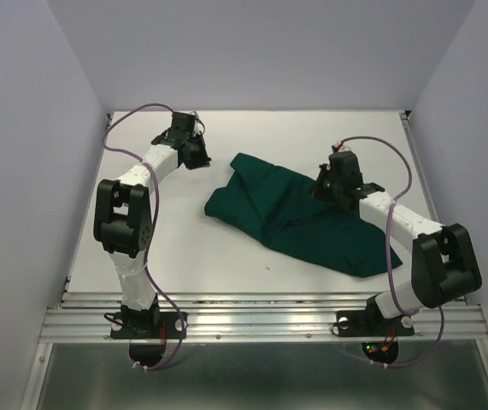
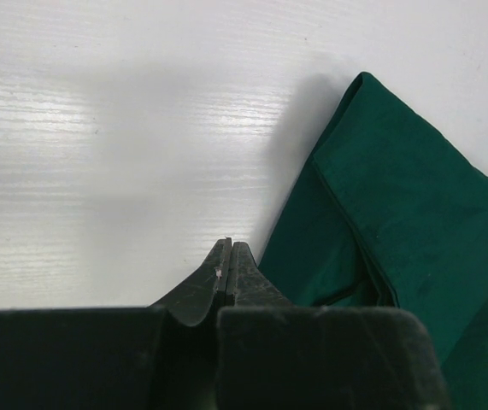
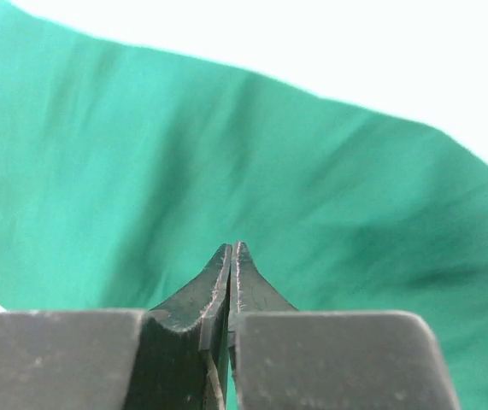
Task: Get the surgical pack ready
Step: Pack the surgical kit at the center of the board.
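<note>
The surgical pack shows only as a dark green cloth drape, lying folded and rumpled on the white table, right of the middle. Anything under the folds is hidden. My left gripper hovers at the far left of the table, just left of the drape's far corner. Its jaws are pressed together with nothing in them, and its tip is over bare table. My right gripper hangs over the drape's far right edge. It is shut too, with the green cloth behind it and nothing between the jaws.
The white table is walled by pale panels on the left, back and right. A metal rail runs along the near edge, where both arm bases are bolted. Purple cables loop beside each arm.
</note>
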You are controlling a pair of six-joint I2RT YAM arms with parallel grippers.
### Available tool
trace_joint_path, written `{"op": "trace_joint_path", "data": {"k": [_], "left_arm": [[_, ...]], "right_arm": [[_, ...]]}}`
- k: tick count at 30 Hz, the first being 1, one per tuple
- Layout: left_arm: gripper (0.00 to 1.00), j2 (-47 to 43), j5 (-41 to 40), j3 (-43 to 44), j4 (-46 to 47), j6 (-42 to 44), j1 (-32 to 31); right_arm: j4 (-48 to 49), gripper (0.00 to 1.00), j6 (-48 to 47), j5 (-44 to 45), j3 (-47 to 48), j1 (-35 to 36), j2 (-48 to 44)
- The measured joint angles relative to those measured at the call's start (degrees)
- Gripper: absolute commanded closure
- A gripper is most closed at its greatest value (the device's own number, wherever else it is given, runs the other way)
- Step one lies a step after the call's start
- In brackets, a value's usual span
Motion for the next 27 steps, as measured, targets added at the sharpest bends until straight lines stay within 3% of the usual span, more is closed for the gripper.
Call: {"op": "trace_joint_path", "data": {"k": [6,11,19,24,27], "left_arm": [[1.00,0.00,0.44,0.00,-0.13,0.22,0.00],[1.00,0.00,0.61,0.00,-0.13,0.52,0.00],[1.00,0.00,1.53,0.00,-0.13,0.61,0.00],[1.00,0.00,1.88,0.00,-0.11,0.63,0.00],[1.00,0.00,2.08,0.00,-0.11,0.61,0.00]], "right_arm": [[0.20,0.99,-2.05,3.08,6.93,-9.16,7.93],[-1.20,0.99,-2.01,3.69,3.10,-10.58,10.99],[-2.47,0.99,-1.46,5.40,-3.48,-12.39,6.12],[-3.23,0.99,-2.62,7.13,-2.60,-15.10,-0.63],[-2.67,0.99,-3.63,7.61,-0.39,-16.98,0.04]]}}
